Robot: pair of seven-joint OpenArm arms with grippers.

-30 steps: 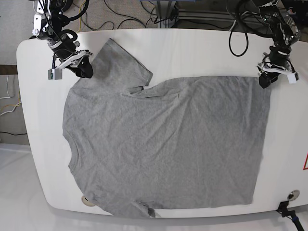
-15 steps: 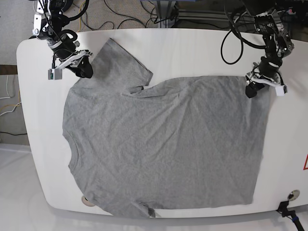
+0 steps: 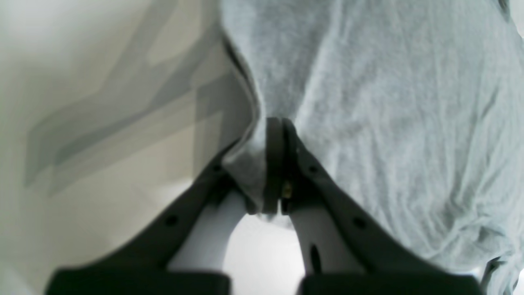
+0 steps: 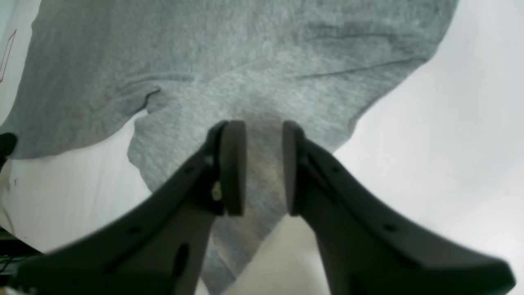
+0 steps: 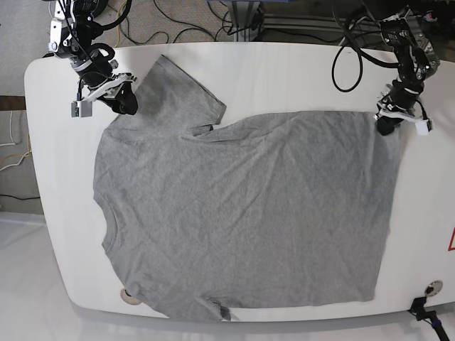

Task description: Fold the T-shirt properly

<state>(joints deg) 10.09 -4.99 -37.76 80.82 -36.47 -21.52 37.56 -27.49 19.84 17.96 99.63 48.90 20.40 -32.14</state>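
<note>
Upper right: left gripper [image 5: 386, 125] back outward, clamped on T-shirt [image 5: 242, 213] hem corner, re-tensioning it; upper left: right gripper [image 4: 264, 164] parted over sleeve, unmoved

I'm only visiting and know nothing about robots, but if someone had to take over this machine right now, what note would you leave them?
Left gripper: jaws shut on the T-shirt, pinching the hem corner at the table's far edge.
Right gripper: jaws open with a gap between them, poised over the sleeve; no cloth is pinched.
The grey shirt lies spread nearly flat on the white table, collar toward the right arm's side, hem toward the left arm's.
Done: shirt laid out, one corner gripped.
Left: close the right jaws on the sleeve, then make every fold; none is made yet.
</note>
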